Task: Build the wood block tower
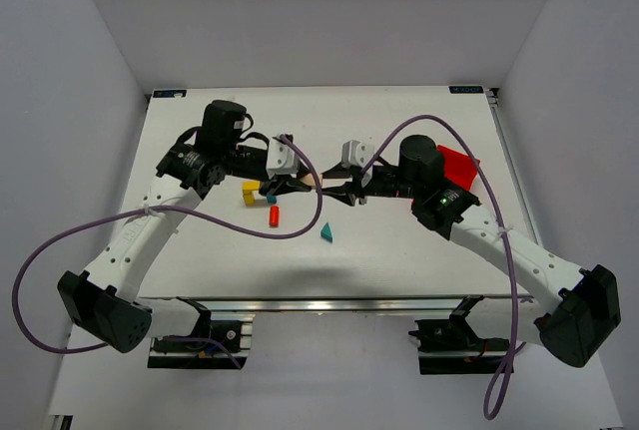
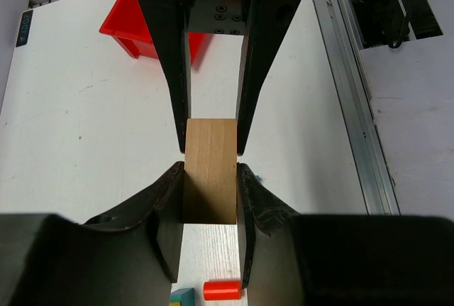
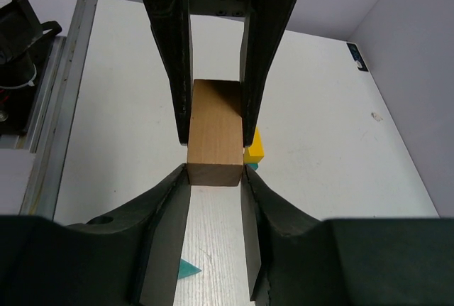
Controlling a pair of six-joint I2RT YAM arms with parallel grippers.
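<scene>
- At the near edge, black bases of the left arm and right arm beside a metal rail. White links angled inward, and a glossy purple cable looped off each.
- On the white tabletop, faintly wood-grained up close, the nearest loose piece: a teal triangle. A flat-faced painted wedge, lying alone and apart from the other pieces.
- Further back and to the left, a red cylinder, smooth and painted, on its side with slightly rounded ends.
- Just behind it, a small teal cube. Next to that, a yellow block, square-edged from overhead; touching or merely beside the cube, cannot tell which.
- To the right of that cluster, pinned between the two arms, the tan wooden block. Unpainted, with fine straight grain and crisp corners, and longer than wide from both wrist views.
- Clenched on one end of it, the left tool, matte black curved fingers pressed flat against both side faces.
- Grasping the opposite end of the same block, the right tool, fingers flush on the sides and facing the left tool head-on.
- Farthest back, a red plastic bin, glossy and thin-walled, partly hidden behind the right arm's wrist.
</scene>
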